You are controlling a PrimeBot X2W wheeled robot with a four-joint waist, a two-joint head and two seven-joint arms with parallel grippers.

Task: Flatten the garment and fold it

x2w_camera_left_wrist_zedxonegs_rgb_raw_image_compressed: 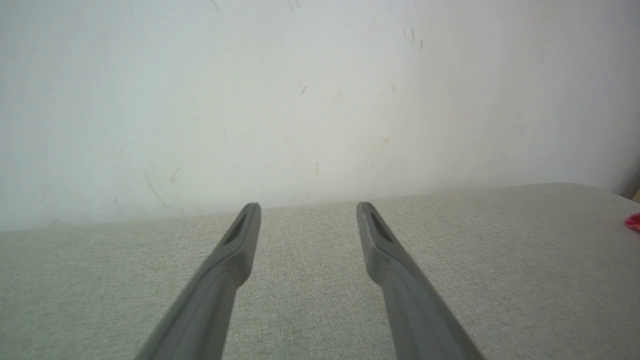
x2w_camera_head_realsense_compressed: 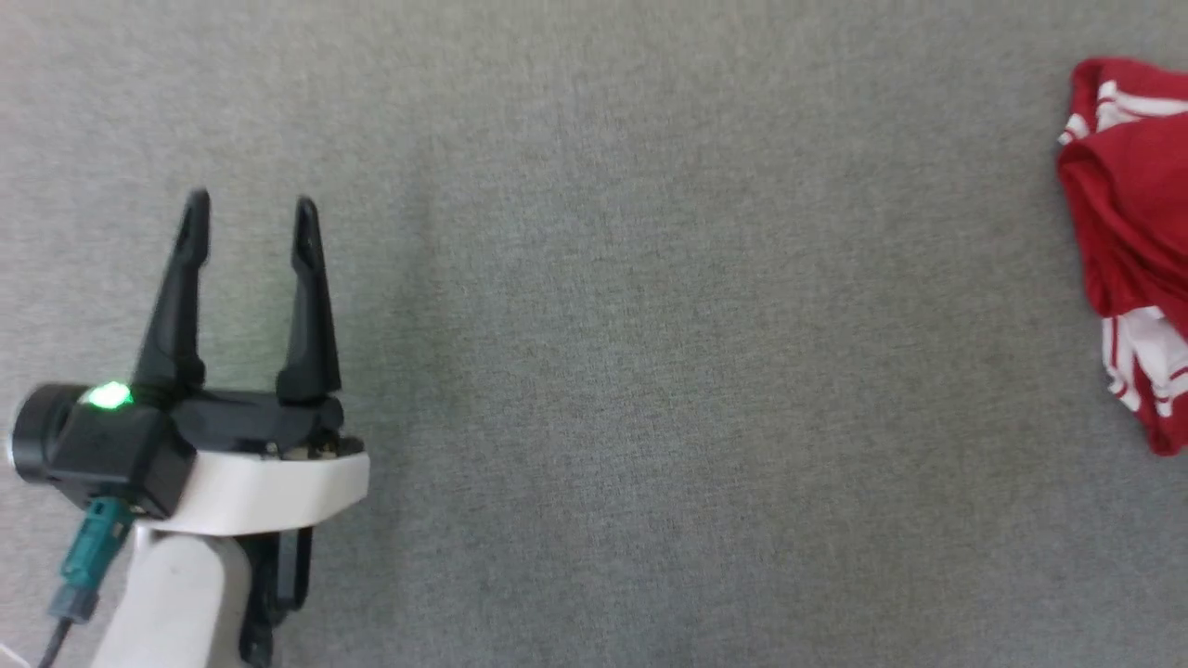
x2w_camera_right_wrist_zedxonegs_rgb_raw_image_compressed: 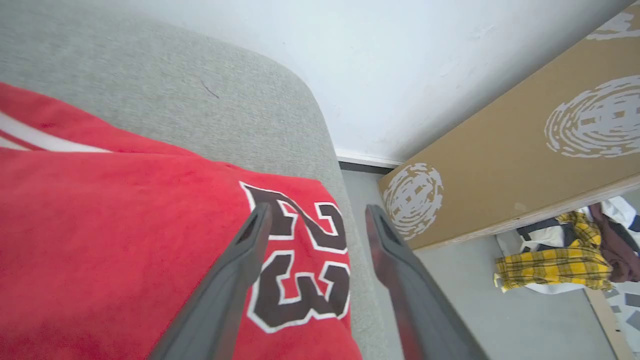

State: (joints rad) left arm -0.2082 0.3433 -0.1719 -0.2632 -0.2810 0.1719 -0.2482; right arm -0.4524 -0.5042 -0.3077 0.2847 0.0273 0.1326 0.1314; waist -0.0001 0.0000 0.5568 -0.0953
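The garment lies bunched at the desk's right edge, near a rounded corner; the right hand, fingers apart and empty, hovers over its end by that edge; the left hand, likewise spread and empty, sits well apart near the left edge; the grab likely goes best on one loose edge rather than the heap, then a drag toward the desk's middle, within the left hand's reach; legible print: a black, white-outlined "23"; a cardboard box bears white round marks, no readable words.
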